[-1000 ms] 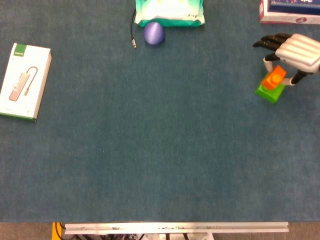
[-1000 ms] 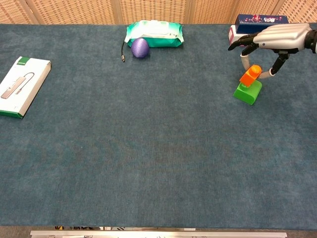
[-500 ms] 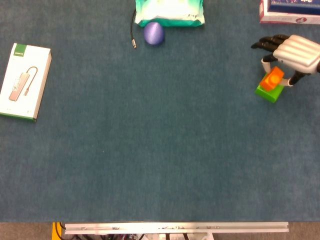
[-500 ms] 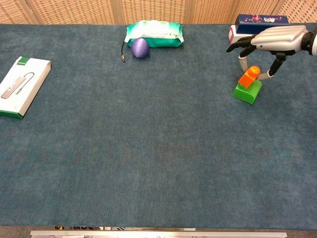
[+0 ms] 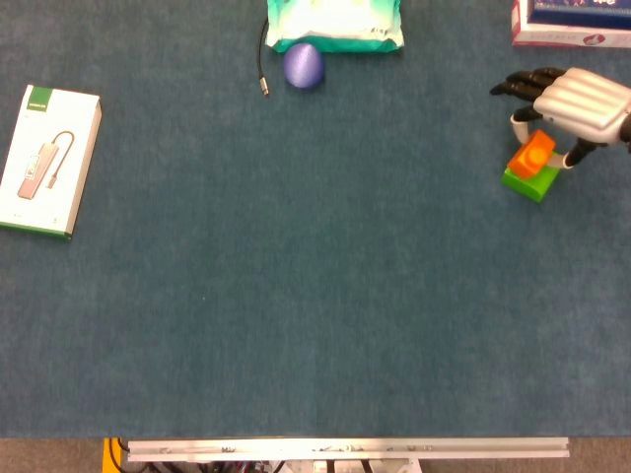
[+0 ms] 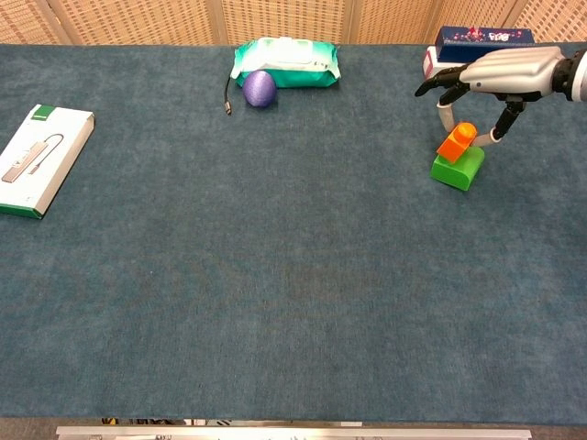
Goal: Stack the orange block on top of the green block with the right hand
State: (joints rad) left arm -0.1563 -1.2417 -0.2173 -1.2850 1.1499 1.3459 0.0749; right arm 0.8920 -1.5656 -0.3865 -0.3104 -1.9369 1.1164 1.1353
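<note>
- right hand (image 6: 509,75) pinches orange block (image 6: 457,142) between thumb and a finger, other fingers (image 5: 513,86) splayed out
- orange block sits tilted on green block (image 6: 458,170), directly below the fingertips, touching its top
- left hand out of both views
- away from the fingers: purple egg-shaped ball (image 5: 304,65) touching wipes pack (image 5: 335,24), white adapter box (image 5: 46,161) at the opposite table edge
</note>
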